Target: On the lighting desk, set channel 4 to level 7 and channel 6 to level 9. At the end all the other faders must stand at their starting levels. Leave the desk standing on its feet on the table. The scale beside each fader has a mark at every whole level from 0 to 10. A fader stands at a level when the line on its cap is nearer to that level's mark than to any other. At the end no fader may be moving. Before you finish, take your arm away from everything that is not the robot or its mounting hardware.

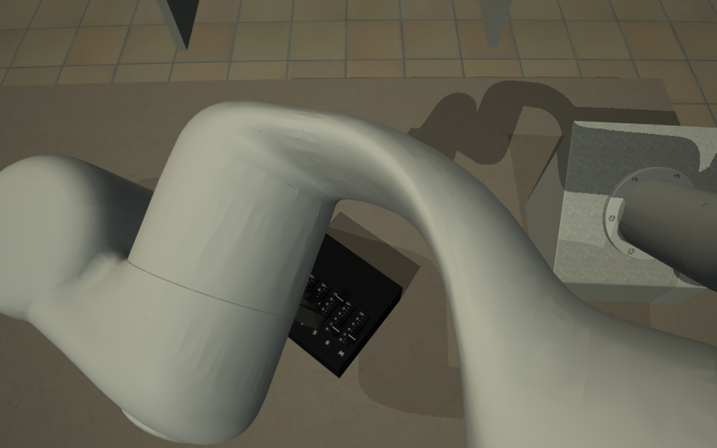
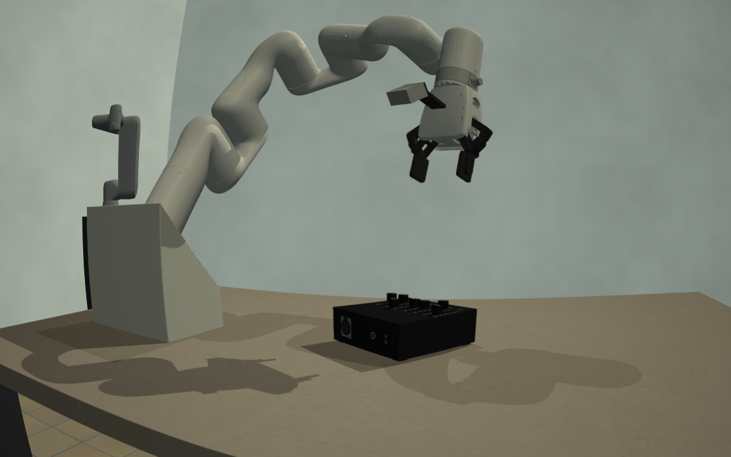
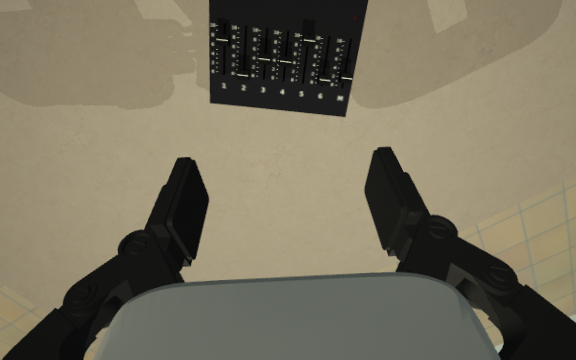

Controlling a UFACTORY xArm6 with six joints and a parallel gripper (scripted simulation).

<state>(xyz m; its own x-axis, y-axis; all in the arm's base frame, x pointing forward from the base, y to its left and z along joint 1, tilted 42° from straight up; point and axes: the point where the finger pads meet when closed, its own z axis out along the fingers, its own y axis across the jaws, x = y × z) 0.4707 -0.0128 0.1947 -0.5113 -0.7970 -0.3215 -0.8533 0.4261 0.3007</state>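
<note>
The black lighting desk (image 2: 405,328) stands on its feet on the table; it also shows at the top of the wrist view (image 3: 283,55) and partly under the arm in the top view (image 1: 350,303). Its faders are numbered 1 to 6 plus one marked M. The channel 4 cap (image 3: 285,61) sits near mid scale. The channel 6 cap (image 3: 324,79) sits near the bottom of its scale. My gripper (image 2: 441,164) is open and empty, high above the desk; its fingers show in the wrist view (image 3: 288,200).
The arm's grey base block (image 2: 146,272) stands at the table's back left. The arm (image 1: 238,250) hides part of the desk in the top view. Tiled floor (image 3: 558,210) lies beyond the table edge.
</note>
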